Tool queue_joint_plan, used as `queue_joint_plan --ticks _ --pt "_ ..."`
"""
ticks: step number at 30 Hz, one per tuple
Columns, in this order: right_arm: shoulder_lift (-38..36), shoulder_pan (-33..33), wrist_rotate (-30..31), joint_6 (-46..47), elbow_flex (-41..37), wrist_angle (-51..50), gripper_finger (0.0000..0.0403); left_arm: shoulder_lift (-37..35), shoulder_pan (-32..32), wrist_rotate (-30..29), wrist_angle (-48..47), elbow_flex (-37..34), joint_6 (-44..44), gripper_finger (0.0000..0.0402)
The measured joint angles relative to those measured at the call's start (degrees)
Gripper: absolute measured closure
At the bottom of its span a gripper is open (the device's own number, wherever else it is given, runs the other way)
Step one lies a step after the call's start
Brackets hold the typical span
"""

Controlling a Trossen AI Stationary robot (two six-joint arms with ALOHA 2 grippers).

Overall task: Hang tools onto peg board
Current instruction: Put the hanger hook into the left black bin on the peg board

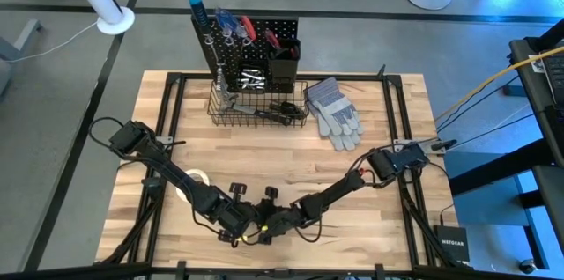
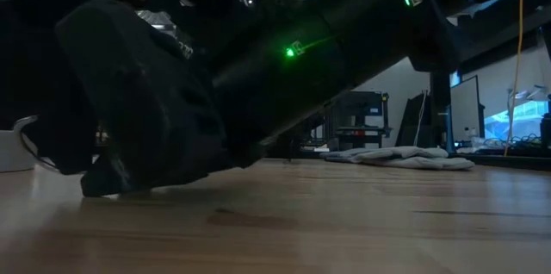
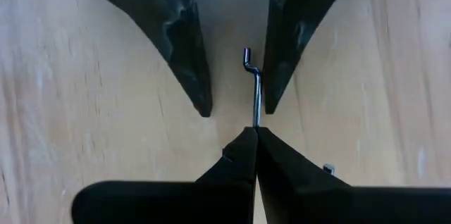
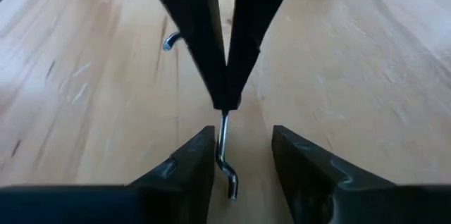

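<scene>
My left gripper (image 3: 254, 136) is shut on a thin silver wire hook (image 3: 255, 94) low over the table near its near edge. My right gripper (image 4: 243, 155) is open and faces the left gripper. Its fingers stand on either side of the hook's bent end (image 4: 229, 178); I cannot tell whether one touches it. In the high view the two grippers meet tip to tip (image 1: 262, 223). The black peg board (image 1: 264, 29) stands upright at the far edge with tools on it, and a wire basket (image 1: 256, 108) with wrenches is at its base. My left gripper pinches the hook's straight shank (image 3: 255, 120) between its two fingertips, at their free ends. The hook sticks out forward from the tips toward the right gripper, in line with the fingers, with its bent end away from the hold.
Grey work gloves (image 1: 335, 111) lie right of the basket. A white tape roll (image 1: 196, 179) lies beside my left arm. Another small silver piece (image 4: 171, 41) lies on the wood near the grippers. Bare wood lies between the grippers and the basket.
</scene>
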Motion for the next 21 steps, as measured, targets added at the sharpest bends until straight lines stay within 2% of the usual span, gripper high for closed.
queue_joint_plan --ticks 3,9,15,18,21 --pt "0.0 0.0 0.4 0.3 0.0 -0.3 0.028 0.0 0.0 0.0 0.1 0.0 0.0 0.0401" --pt "-0.1 0.1 -0.1 -3.5 -0.1 -0.9 0.0384 0.0 0.1 -1.1 -0.7 0.0 0.3 0.0401" --pt "-1.1 0.1 -0.2 -4.4 -0.1 -2.0 0.0382 -0.6 0.1 -0.6 -1.7 0.5 -2.0 0.0388" --pt "-2.4 0.5 0.6 -5.5 -0.4 -4.1 0.0394 -2.4 0.7 -0.1 -7.3 2.4 -3.9 0.0361" --pt "-4.3 1.3 4.6 -6.6 -0.4 -5.7 0.0391 -5.9 0.4 -0.7 -14.3 4.5 -6.3 0.0337"
